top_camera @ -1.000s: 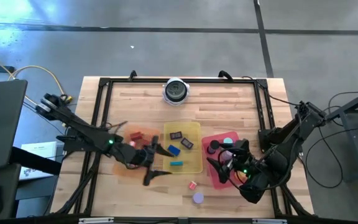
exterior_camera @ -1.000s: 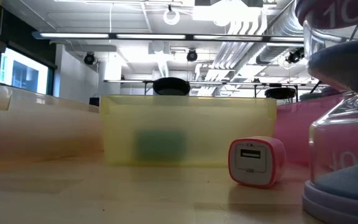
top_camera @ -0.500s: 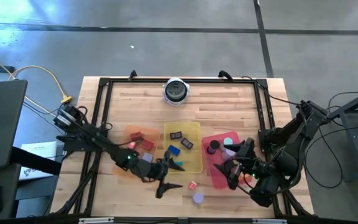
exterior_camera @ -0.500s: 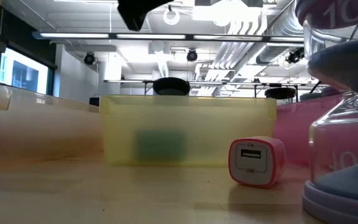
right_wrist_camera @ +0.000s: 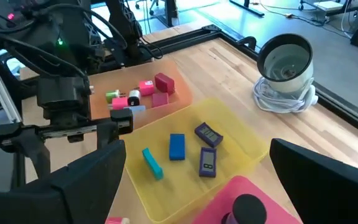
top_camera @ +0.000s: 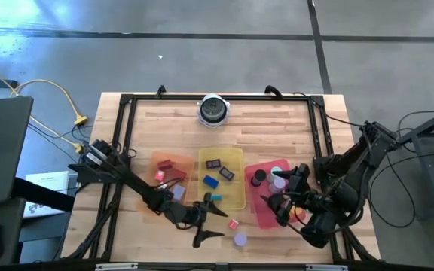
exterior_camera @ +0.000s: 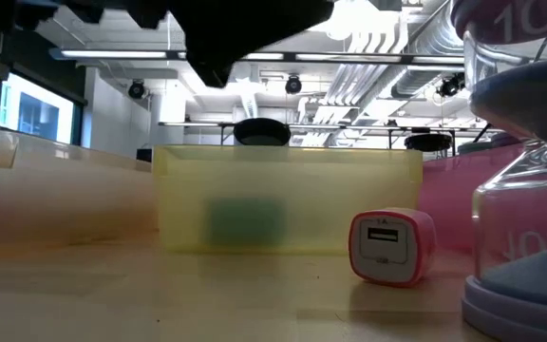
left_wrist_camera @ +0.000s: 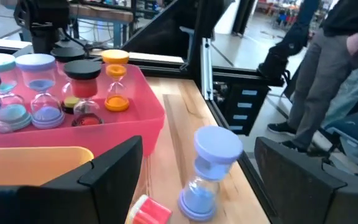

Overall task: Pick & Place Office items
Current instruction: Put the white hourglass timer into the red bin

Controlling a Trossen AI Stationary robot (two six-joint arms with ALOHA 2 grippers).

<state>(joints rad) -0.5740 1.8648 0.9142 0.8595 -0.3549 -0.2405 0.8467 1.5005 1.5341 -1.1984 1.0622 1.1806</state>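
The left gripper [top_camera: 212, 219] hangs over the worktop [top_camera: 172, 113] with its fingers spread wide and empty, at about nine o'clock from the small pink charger [top_camera: 233, 223] and ten o'clock from the purple sand timer [top_camera: 239, 239]. The right gripper [top_camera: 276, 196] waits over the pink tray [top_camera: 261, 169], fingers fully apart and holding nothing, well above the sand timers standing there. Blue and dark blocks [top_camera: 212, 181] lie in the yellow tray [top_camera: 238, 156], red and pink bits [top_camera: 164, 162] in the orange tray [top_camera: 145, 203] at nine o'clock from it.

Three trays [top_camera: 224, 159] lie side by side at mid-table, holding small blocks [top_camera: 211, 181] and hourglasses [left_wrist_camera: 115, 81]. Before them stand a charger [top_camera: 233, 223] and a lone hourglass [top_camera: 240, 239]; behind them, a round device [top_camera: 213, 110].
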